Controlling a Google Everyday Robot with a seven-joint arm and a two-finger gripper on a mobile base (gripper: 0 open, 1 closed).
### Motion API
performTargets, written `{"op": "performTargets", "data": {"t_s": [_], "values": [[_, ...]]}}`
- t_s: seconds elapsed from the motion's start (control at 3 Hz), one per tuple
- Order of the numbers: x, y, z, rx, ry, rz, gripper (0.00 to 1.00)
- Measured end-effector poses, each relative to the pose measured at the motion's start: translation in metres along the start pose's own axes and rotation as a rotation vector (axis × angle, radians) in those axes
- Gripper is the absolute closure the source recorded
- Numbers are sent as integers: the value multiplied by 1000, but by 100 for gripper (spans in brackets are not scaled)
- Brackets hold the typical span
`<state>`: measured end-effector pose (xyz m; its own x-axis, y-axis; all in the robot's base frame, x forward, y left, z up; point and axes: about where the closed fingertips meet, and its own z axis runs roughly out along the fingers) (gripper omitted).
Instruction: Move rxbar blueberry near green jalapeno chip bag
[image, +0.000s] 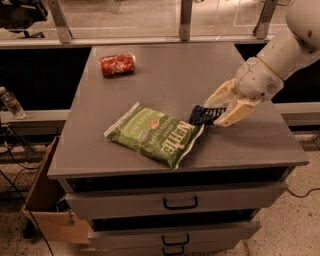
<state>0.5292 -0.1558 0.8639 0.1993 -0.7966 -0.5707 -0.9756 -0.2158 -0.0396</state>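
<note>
The green jalapeno chip bag (155, 134) lies flat on the grey cabinet top (165, 75), near its front edge. My gripper (218, 111) comes in from the right and is opening around the rxbar blueberry (202, 115), a small dark navy wrapper. The bar sits low over the surface, right at the chip bag's right end, touching or almost touching it. The gripper's pale fingers (234, 113) cover the bar's right part.
A red wrinkly snack packet (117, 64) lies at the back left of the top. Drawers with dark handles (180, 203) are below the front edge. A cardboard box (47, 210) stands on the floor at left, and a plastic bottle (11, 102) sits on a ledge.
</note>
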Motion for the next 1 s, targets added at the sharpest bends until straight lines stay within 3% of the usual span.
{"op": "performTargets", "data": {"t_s": [0.33,0.67,1.0], "values": [[-10,6,20,-49,-30,-38,61],[-10,7,25,-58,-31,-53,36],[-5,4,14,-30,-16,-52,13]]}}
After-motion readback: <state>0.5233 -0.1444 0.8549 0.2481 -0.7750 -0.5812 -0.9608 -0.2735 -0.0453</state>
